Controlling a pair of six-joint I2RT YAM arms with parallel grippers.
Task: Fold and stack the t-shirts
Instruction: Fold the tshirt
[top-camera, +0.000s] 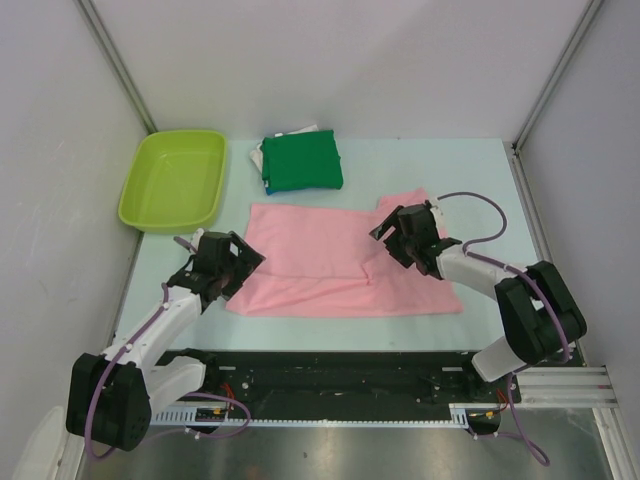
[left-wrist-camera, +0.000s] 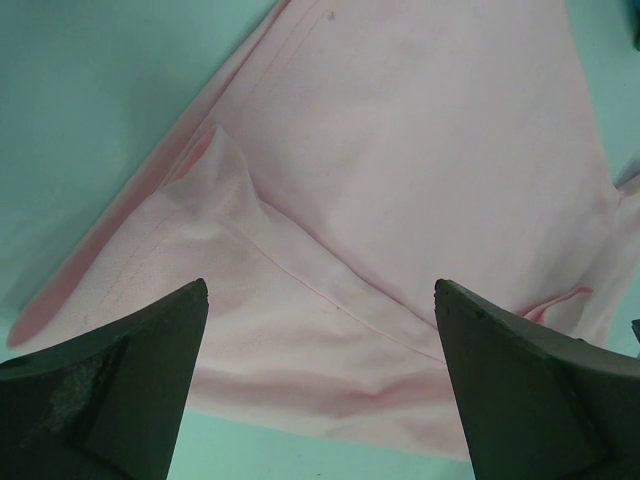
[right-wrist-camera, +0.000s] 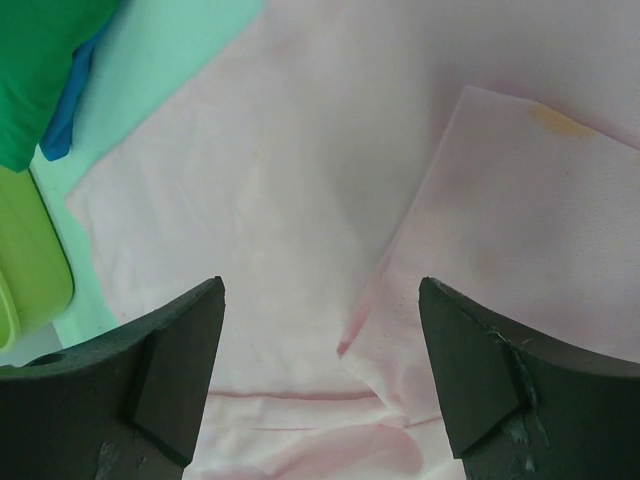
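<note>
Pink t-shirt: the pink t-shirt (top-camera: 320, 265) lies spread at the middle of the table (top-camera: 480, 180), partly folded; one flap is turned over on its right side and a small ridge stands up near its left edge.
Folded stack: the folded stack (top-camera: 303, 163), green on top with blue and white showing beneath, sits just behind the pink cloth, apart from it.
Left end effector: the left end effector (top-camera: 243, 262) hangs over the shirt's left edge, jaws spread, nothing between them.
Right end effector: the right end effector (top-camera: 388, 238) hangs over the turned flap, jaws likewise spread and empty.
Risk, layers: if you close on the doubled cloth you may pinch only the top layer; the under layer would lag and the fold would come out skewed.
Risk, uneven pull: if one arm lifts ahead of the other, the shirt will likely slide on the smooth table rather than fold.
Risk, flap: a careless sweep could throw the right flap open again.
Risk, neighbours: a far carry could nudge the stack; the lime tub (top-camera: 172, 180) stands well clear.
Writing: none readable; a yellowish mark (right-wrist-camera: 555, 120) on the flap may be a label or a stain.
</note>
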